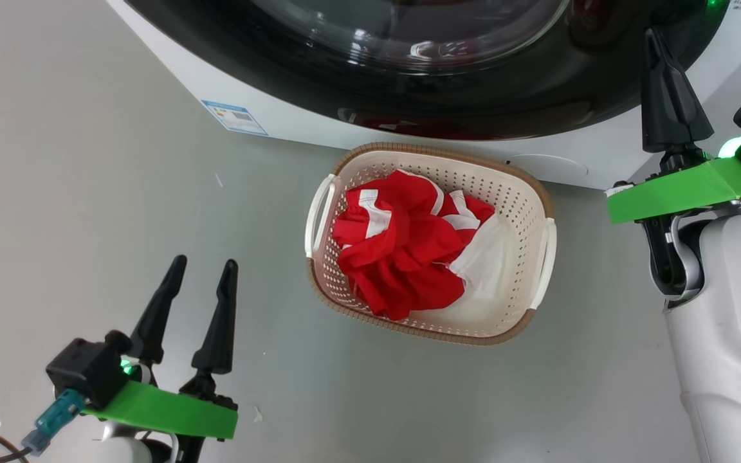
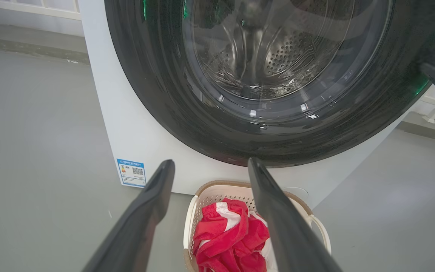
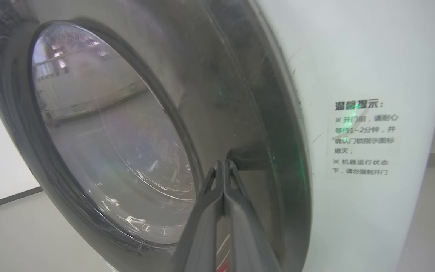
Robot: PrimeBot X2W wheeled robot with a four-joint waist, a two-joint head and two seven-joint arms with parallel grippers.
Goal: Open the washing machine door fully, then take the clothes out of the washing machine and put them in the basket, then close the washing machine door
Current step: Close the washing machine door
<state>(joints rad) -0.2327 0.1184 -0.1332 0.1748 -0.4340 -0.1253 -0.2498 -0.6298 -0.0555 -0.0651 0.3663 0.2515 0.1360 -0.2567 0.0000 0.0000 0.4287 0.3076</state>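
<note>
**Containers**
- Basket (image 1: 448,153): on the grey floor (image 1: 87,225), just in front of the washing machine (image 1: 293,109) and below its door. It holds the clothes (image 1: 402,257), a red bundle with white panels and stripes, heaped towards its left side and lying within the rim.
- Washing machine door (image 1: 473,96): its black rim lies against the white front. Perforated steel drum (image 2: 293,53) shows through the glass.

**My arms**
- My left gripper (image 1: 205,262): raised well above the floor, left of the basket and well apart from it. The fingers point towards the machine, spread wide, with nothing between them.
- My right gripper (image 1: 652,35): raised to the right of the basket, with the fingers pressed together. Their tips are at the door's black rim, beside a dark recess near its edge. I cannot tell whether they touch it.

**Surroundings**
- Blue label (image 1: 234,117): low on the machine's front, left of the basket.
- Pale round cap (image 1: 547,167): just behind the basket's right corner.
- Printed notice (image 3: 364,138): on the white panel beside the door.
</note>
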